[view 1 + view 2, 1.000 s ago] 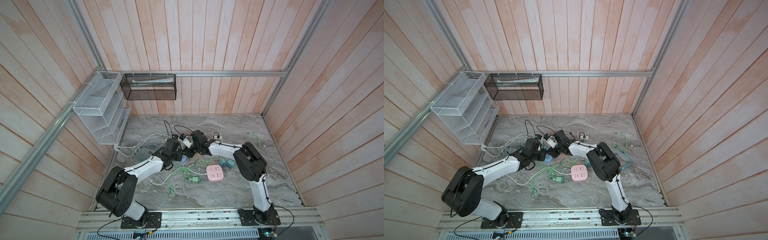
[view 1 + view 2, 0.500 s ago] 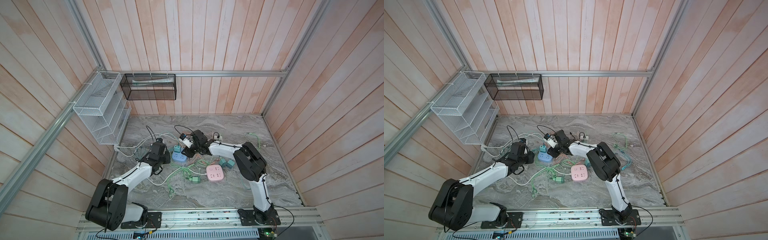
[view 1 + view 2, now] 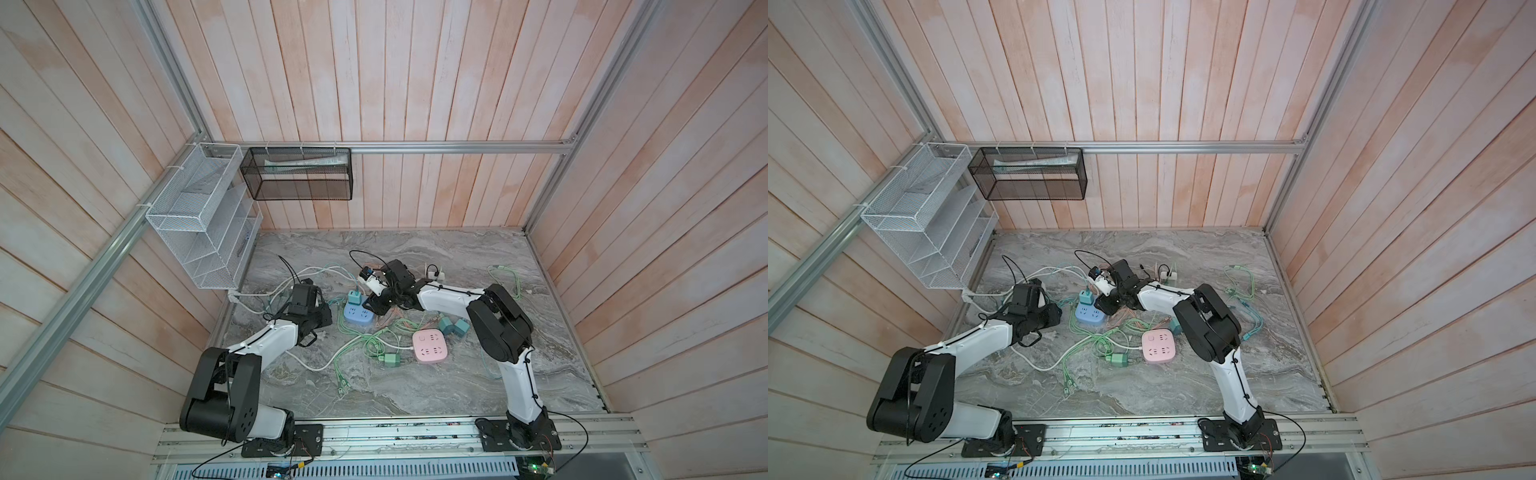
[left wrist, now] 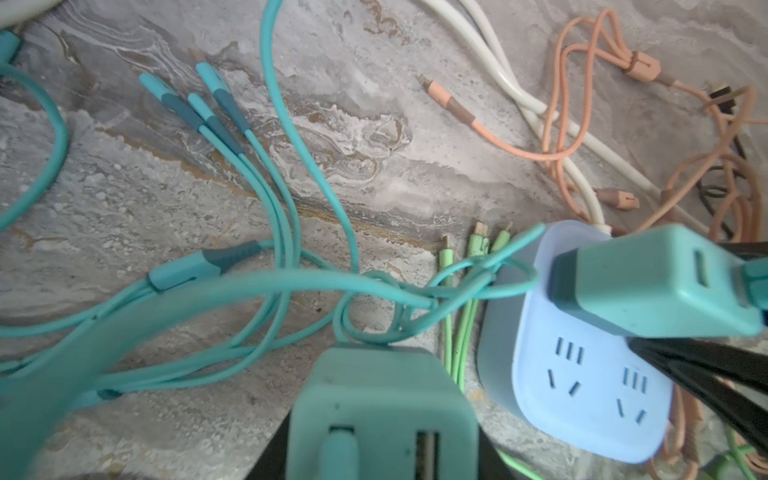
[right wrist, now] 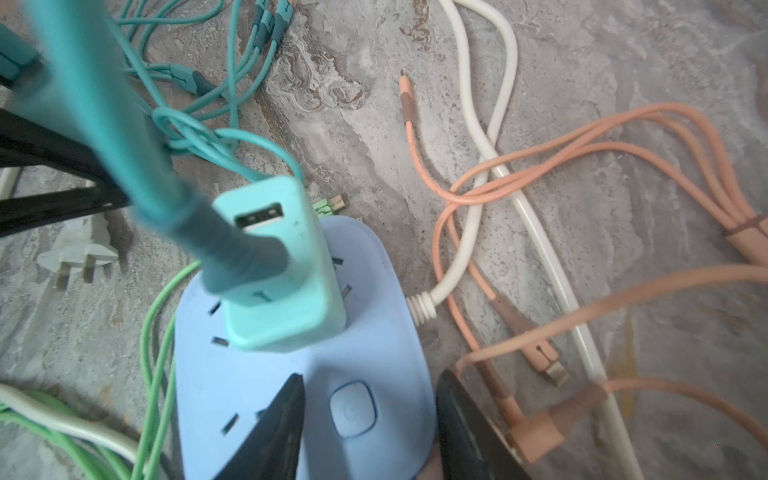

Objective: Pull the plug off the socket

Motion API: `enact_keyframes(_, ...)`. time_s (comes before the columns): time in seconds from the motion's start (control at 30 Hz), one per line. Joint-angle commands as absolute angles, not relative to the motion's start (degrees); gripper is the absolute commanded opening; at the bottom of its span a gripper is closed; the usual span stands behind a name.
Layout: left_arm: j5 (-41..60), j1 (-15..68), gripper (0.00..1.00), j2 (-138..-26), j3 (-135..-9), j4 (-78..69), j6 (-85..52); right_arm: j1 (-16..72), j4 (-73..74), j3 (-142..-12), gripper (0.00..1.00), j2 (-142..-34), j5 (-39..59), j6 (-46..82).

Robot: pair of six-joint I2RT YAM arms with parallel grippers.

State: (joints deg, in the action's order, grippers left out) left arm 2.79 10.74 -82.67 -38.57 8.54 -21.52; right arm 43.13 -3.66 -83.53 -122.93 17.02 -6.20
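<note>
A teal plug [image 4: 382, 415] sits between my left gripper's [image 4: 382, 449] black fingers, clear of the socket, and its teal cable trails off over the marble. In both top views the left gripper [image 3: 322, 319] hangs just left of the blue socket [image 3: 357, 316]. A second teal plug [image 5: 282, 266] stands upright in the blue socket [image 5: 299, 374]. My right gripper [image 5: 370, 415] is part open over the socket's button end, one finger on its face and the other at its edge. In a top view the right gripper [image 3: 1106, 305] is at the socket's right side.
A pink socket [image 3: 430, 346], a green plug [image 3: 390, 359] and two teal cubes [image 3: 453, 326] lie on the right of the blue socket. Orange cables [image 5: 582, 145], a white cable [image 5: 498, 124], green cables [image 5: 153, 332] and a loose white plug [image 5: 79, 249] surround it. Wire racks [image 3: 199, 216] hang on the left.
My left gripper has drawn back to the left, away from the blue socket, with the teal plug in it. The right gripper has stayed on the socket.
</note>
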Motion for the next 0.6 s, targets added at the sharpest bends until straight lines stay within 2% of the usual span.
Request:
enact_keyframes(0.0, 4.04, 10.54, 0.48, -83.53, -41.10, 9.06, -22.19, 42.28, -11.51, -82.18, 0.49, -126.92, 13.80, -6.73)
enact_keyframes(0.1, 4.25, 10.54, 0.61, -83.24, -41.30, 8.97, -21.98, 42.28, -11.45, -82.22, 0.49, -127.01, 13.89, -6.51)
enact_keyframes(0.27, 3.36, 10.54, 0.74, -81.53, -40.39, 8.92, -22.26, 42.27, -11.60, -82.59, 0.49, -127.26, 13.91, -6.55)
enact_keyframes(0.47, 0.36, 10.55, 0.84, -77.96, -38.27, 9.02, -23.85, 42.28, -11.73, -82.54, 0.49, -127.09, 13.86, -6.65)
enact_keyframes(0.5, -0.66, 10.53, 0.96, -77.35, -38.27, 9.55, -24.01, 42.28, -11.74, -82.54, 0.49, -127.10, 13.89, -6.60)
enact_keyframes(0.57, -2.57, 10.68, 1.00, -76.20, -38.45, 10.72, -24.02, 42.28, -11.69, -82.50, 0.49, -127.02, 13.89, -6.60)
